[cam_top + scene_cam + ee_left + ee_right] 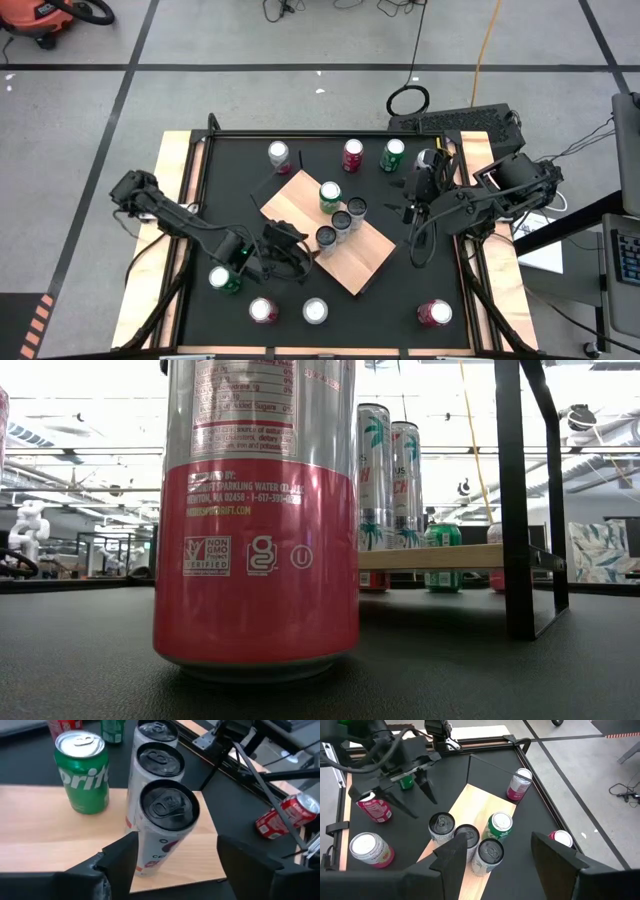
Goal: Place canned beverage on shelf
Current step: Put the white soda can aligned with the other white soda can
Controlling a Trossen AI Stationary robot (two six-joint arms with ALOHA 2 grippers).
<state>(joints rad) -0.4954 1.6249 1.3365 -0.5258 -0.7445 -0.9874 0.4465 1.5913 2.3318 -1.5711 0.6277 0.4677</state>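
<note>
Left pincer (300, 252) stood released around the nearest slim can (326, 237) on the shelf (370, 262), right pincer (412, 213) released at 3 o'clock.

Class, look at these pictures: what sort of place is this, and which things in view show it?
Probably a robotics lab or workshop: a taped concrete floor with loose cables, and a black table where cans stand on a wooden shelf.

"Sprite" on green can (82, 772)
</note>
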